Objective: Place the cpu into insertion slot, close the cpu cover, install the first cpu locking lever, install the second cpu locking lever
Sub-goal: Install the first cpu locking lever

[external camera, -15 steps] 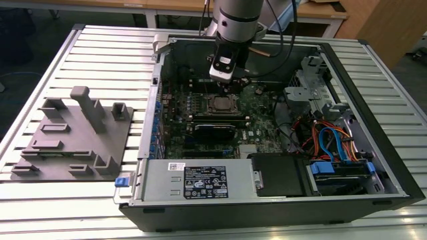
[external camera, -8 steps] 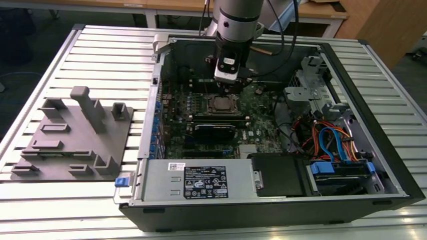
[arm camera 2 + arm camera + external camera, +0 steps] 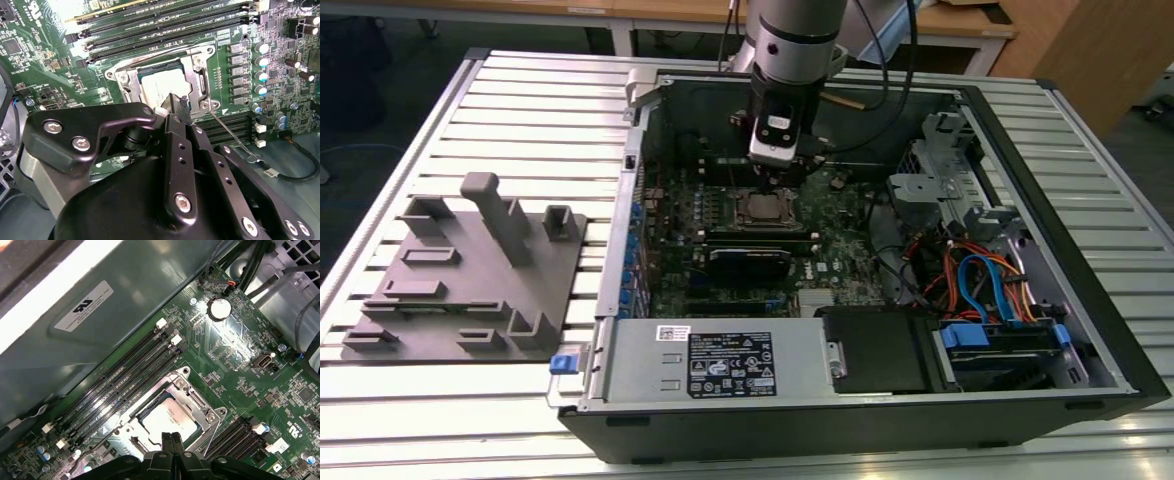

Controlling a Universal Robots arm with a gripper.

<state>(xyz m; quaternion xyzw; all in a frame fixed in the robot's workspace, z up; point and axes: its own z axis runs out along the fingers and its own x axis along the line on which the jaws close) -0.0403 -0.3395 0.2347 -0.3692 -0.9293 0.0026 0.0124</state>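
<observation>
First wrist view shows us the gripper (image 3: pixel 172 437), closed tight and empty, at the cpu cover (image 3: pixel 200 405) edge. We see the cpu (image 3: pixel 167 417) seated under that cover's window.

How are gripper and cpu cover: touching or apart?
Cannot tell: in the first wrist view the gripper overlaps the cpu cover, hiding any gap.

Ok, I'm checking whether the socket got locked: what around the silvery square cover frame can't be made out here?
- Silvery square cpu cover: near edge hidden behind the black gripper, both wrist views.
- Thin wire lever, second wrist view: latched or not, cannot tell.
- Whether the gripper touches the cover: contact point hidden.
- Metal-rimmed insertion slot, exterior view: too small for detail.
</observation>
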